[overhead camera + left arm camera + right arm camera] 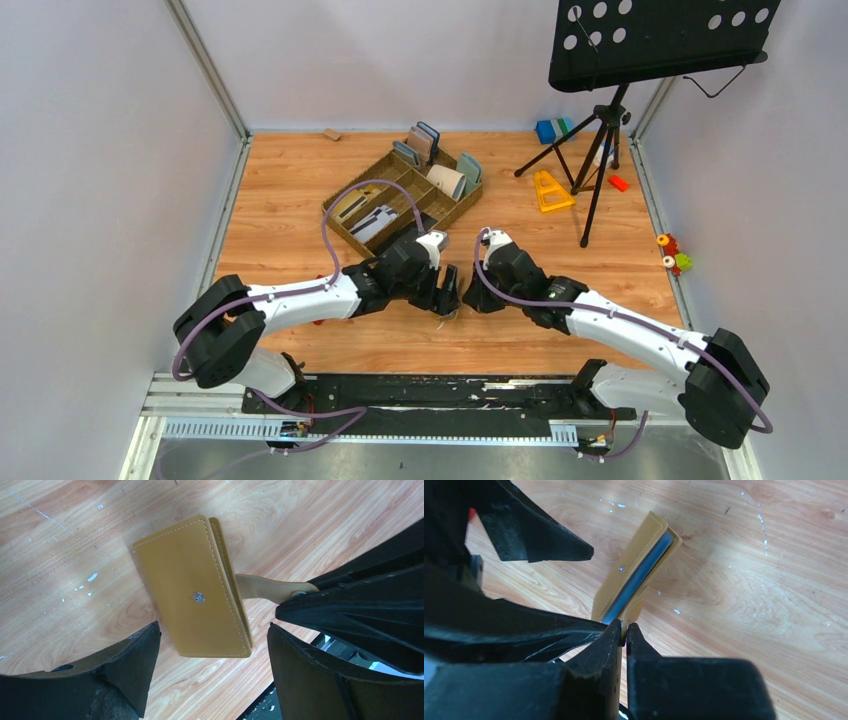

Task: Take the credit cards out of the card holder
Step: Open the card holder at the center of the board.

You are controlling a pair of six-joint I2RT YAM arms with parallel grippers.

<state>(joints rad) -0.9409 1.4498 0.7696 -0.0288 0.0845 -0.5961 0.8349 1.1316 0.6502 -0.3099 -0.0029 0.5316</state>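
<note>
The card holder [195, 590] is a mustard-yellow wallet, folded shut, with a metal snap on its cover. My right gripper [625, 630] is shut on its yellow strap tab [265, 587] and holds it edge-up just over the wooden table. In the right wrist view the wallet [636, 555] shows a blue-grey layer [639, 580] between its covers; I cannot tell cards from lining. My left gripper [212, 680] is open, its fingers [125, 670] on either side of the wallet, not touching it. In the top view both grippers [445, 290] [475, 295] meet and hide the wallet.
A brown divided tray [345, 200] with upright wallets stands behind the grippers. A music stand tripod [600, 130], an orange triangle [550, 190], blue and green blocks [553, 128] and small toys [672, 255] are at the back right. A black rail [430, 395] runs along the near edge.
</note>
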